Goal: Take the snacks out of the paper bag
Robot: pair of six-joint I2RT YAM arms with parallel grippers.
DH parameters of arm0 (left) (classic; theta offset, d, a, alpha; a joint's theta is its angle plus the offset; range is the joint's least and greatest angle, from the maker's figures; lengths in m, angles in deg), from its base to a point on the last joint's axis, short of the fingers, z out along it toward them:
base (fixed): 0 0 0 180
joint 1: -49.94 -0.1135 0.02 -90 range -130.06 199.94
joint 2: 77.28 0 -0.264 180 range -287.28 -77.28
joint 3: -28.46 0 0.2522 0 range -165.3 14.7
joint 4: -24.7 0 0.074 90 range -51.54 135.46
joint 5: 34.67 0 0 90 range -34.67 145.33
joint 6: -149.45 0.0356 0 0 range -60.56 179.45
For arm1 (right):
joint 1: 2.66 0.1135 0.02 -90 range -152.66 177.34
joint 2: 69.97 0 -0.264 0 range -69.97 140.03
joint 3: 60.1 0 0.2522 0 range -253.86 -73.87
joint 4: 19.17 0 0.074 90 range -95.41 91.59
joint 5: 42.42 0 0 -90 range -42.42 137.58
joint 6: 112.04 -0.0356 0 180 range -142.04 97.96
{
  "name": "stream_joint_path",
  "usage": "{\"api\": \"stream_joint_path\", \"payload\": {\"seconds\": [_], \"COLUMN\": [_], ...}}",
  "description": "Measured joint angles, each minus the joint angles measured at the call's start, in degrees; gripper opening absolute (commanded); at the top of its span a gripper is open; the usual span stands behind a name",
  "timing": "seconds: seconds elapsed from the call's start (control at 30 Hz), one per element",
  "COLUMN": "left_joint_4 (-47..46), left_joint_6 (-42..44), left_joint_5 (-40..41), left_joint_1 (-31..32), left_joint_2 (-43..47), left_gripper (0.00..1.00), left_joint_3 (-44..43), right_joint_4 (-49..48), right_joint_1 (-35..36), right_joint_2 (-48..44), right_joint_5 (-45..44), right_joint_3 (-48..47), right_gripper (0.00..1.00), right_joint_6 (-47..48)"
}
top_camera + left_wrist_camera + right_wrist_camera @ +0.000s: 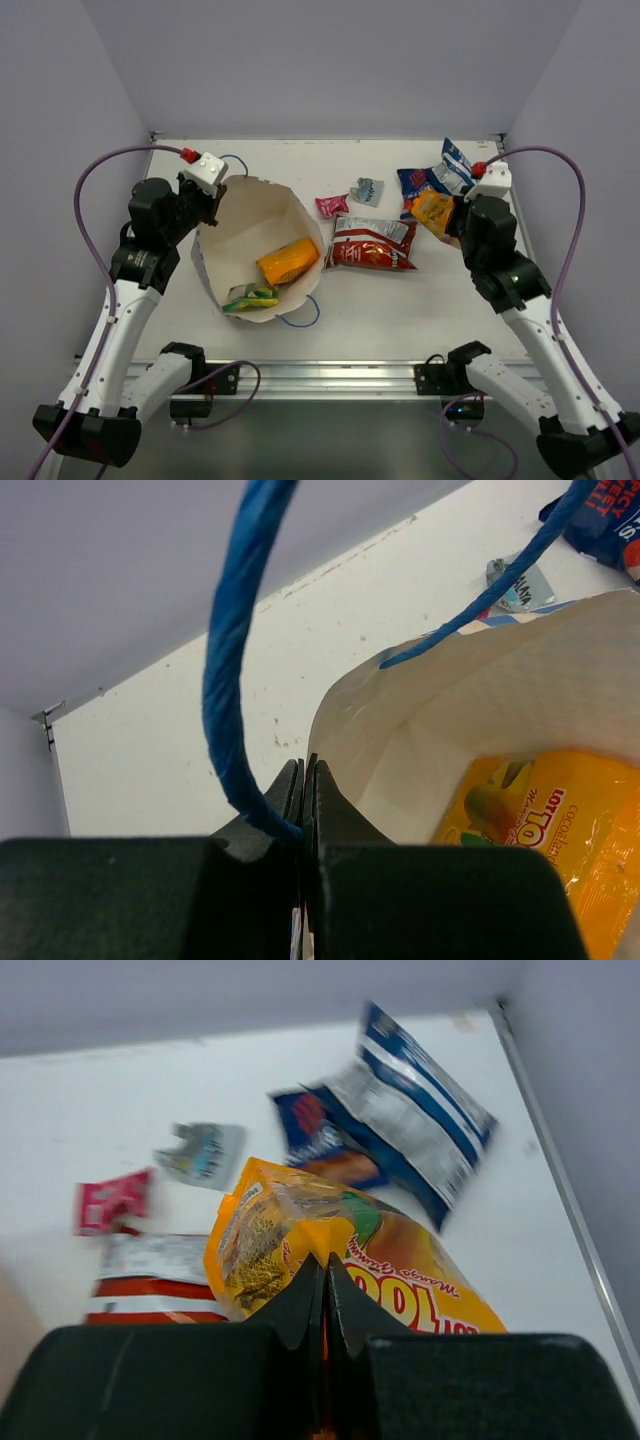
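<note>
The white paper bag (pixel 250 215) lies open on the left, cream inside showing. In it lie an orange packet (pixel 288 260) and a green packet (pixel 251 296). My left gripper (pixel 213 193) is shut on the bag's rim and blue cord handle (pixel 232 650); the bag (pixel 520 680) and orange packet (pixel 540 820) show in the left wrist view. My right gripper (pixel 448 222) is shut on a second orange packet (pixel 330 1245), held at the right. On the table lie the red-silver packet (pixel 370 243), pink packet (pixel 331 206), silvery-teal packet (pixel 367 190), blue packet (pixel 418 180) and blue-white packet (pixel 455 163).
The bag's other blue handle (pixel 300 315) loops onto the table near the front edge. The table's back edge meets the wall behind the packets, and its right edge (pixel 560 1190) runs close beside the blue-white packet (pixel 415 1100).
</note>
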Motion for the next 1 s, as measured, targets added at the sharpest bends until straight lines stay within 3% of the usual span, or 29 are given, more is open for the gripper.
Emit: {"api": "stream_joint_path", "payload": {"seconds": [0.17, 0.33, 0.37, 0.4, 0.47, 0.63, 0.77, 1.0], "left_joint_4": [-0.72, -1.20, -1.18, -1.18, -1.16, -0.96, -0.63, 0.04], "left_joint_6": [-0.04, -0.13, -0.15, -0.20, -0.24, -0.26, -0.26, 0.00], "left_joint_5": [-0.09, -0.52, -0.55, -0.55, -0.74, -1.53, -1.84, -2.56], "left_joint_1": [0.00, 0.00, 0.00, 0.00, 0.00, 0.00, 0.00, 0.00], "left_joint_2": [-0.79, -0.74, -0.68, -0.59, -0.33, 0.50, 1.01, 2.21], "left_gripper": [0.00, 0.00, 0.00, 0.00, 0.00, 0.00, 0.00, 0.00], "left_joint_3": [-0.48, -0.59, -0.59, -0.59, -0.59, -0.59, -0.59, -0.59], "right_joint_4": [4.57, 3.23, 2.51, 1.44, -0.90, -4.00, -1.27, 1.90], "right_joint_1": [-16.59, -22.34, -22.56, -22.56, -22.53, -19.96, -11.45, 2.23], "right_joint_2": [8.41, 13.35, 14.16, 14.88, 16.11, 14.14, 7.87, -1.95], "right_joint_5": [2.45, 4.24, 4.66, 5.16, 7.06, 13.18, 16.83, 22.99], "right_joint_3": [5.97, 10.47, 11.13, 11.56, 12.15, 15.76, 16.85, 7.72], "right_gripper": [0.00, 0.00, 0.05, 0.24, 0.36, 0.57, 0.67, 0.81], "right_joint_6": [-6.99, -11.80, -12.48, -13.07, -14.56, -16.33, -17.05, -14.32]}}
